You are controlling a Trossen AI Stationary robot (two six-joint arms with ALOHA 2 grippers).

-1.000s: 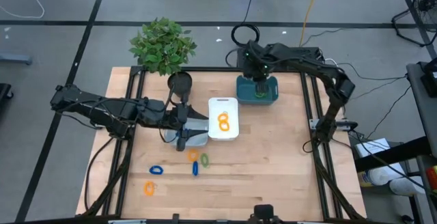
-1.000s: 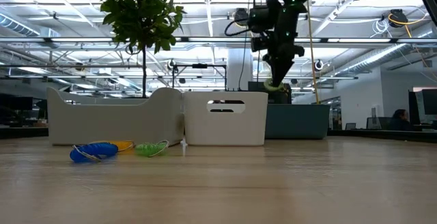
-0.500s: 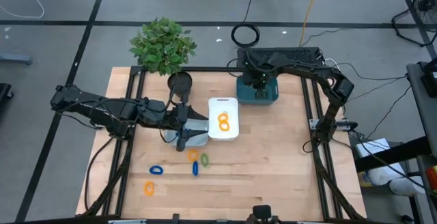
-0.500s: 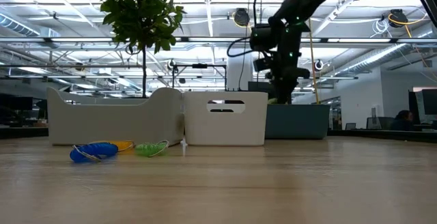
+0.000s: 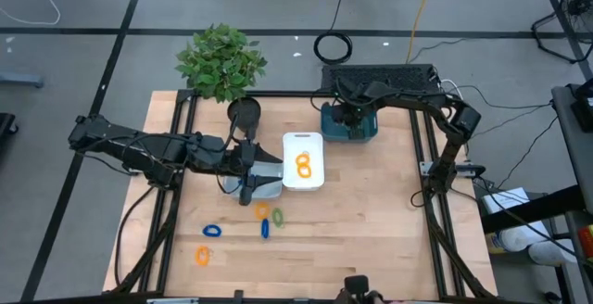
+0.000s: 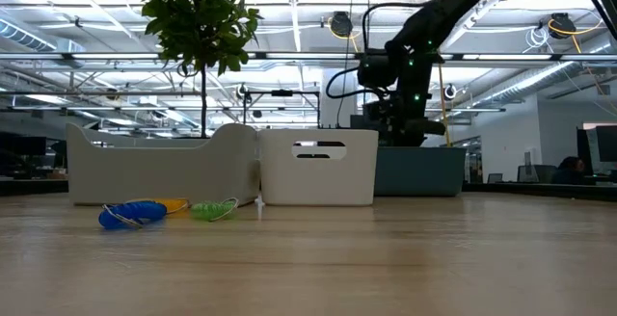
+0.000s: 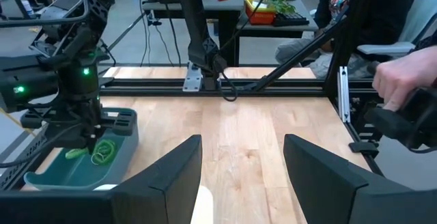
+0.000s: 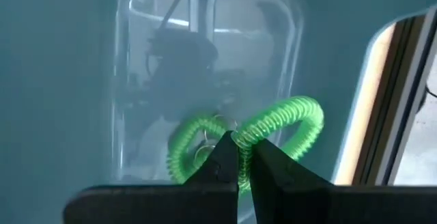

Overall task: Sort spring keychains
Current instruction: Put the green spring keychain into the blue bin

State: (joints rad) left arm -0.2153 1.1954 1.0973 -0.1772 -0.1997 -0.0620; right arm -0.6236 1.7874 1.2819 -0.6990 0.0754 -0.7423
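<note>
My right gripper (image 5: 350,119) is down inside the teal tray (image 5: 369,133) at the far side of the table, shut on a green spring keychain (image 8: 273,125). Another green piece (image 7: 74,154) lies on that tray's floor beside it. Two orange keychains (image 5: 303,165) lie in the white tray (image 5: 303,140). Loose on the wood near the front are an orange (image 5: 262,210), a green (image 5: 277,217), two blue (image 5: 265,229) (image 5: 212,231) and another orange keychain (image 5: 202,257). My left gripper (image 7: 242,176) waits open over the grey tray (image 5: 264,189). My right gripper pinches the green keychain's coil (image 8: 254,136) between its two fingers, at the waist where the loop is squeezed into two lobes. The fingers (image 8: 225,159) come from above, pointing down into the teal tray. The lobes spread to either side just over the tray floor; whether they rest on it I cannot tell.
The grey, white and teal trays (image 6: 424,171) stand in a row across the table's middle and far side. A potted plant (image 5: 220,61) and a black round object (image 5: 244,112) stand at the far left. A person's hand (image 7: 399,87) shows beyond the front edge. Bare wood lies front right.
My right gripper has come down from above the teal tray into it, staying shut, and carried the green keychain from hanging in the air to just over the tray's floor. In the low view the gripper has sunk behind the tray walls.
</note>
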